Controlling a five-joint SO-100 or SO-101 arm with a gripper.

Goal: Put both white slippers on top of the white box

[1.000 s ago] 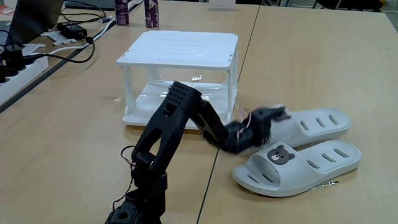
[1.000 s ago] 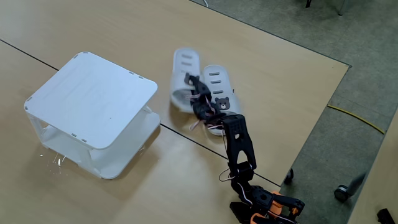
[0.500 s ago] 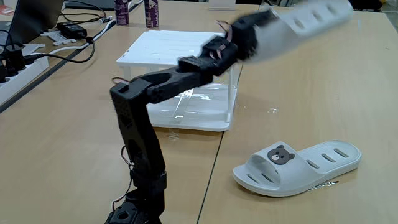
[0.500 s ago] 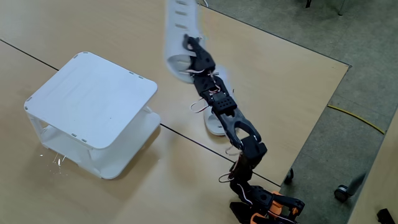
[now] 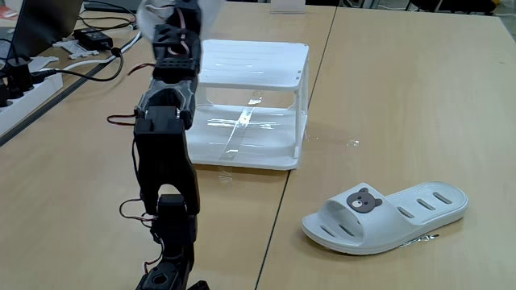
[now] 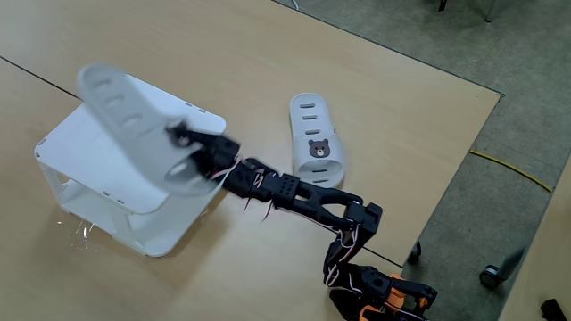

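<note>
Wooden office tabletop (image 5: 387, 97) with a seam down the middle, cables and a power strip (image 5: 20, 84) at the left edge in a fixed view, grey carpet beyond the table edge in the other. White plastic two-tier rack with flat solid top (image 5: 258, 60) (image 6: 107, 134) stands on the table. One off-white rubber slide sandal with a bear face patch (image 5: 387, 213) (image 6: 315, 143) lies flat on the table, well apart from the rack, untouched. Second off-white slide sandal (image 6: 129, 125) is up in the air above the rack top, tilted, motion-blurred; gripper (image 6: 192, 152) is clenched on its strap end, so the sole hangs out over the rack. Likely held high and tilted to clear the rack edge before being laid flat. Black arm (image 6: 294, 192) is stretched out long and nearly horizontal from its base (image 6: 379, 290) toward the rack in that view; in the other fixed view the arm (image 5: 165, 145) rises steeply, with the wrist at top left near the rack's near-left corner. Judged: first slipper mid-carry over the target, not yet set down; second slipper still to do.
</note>
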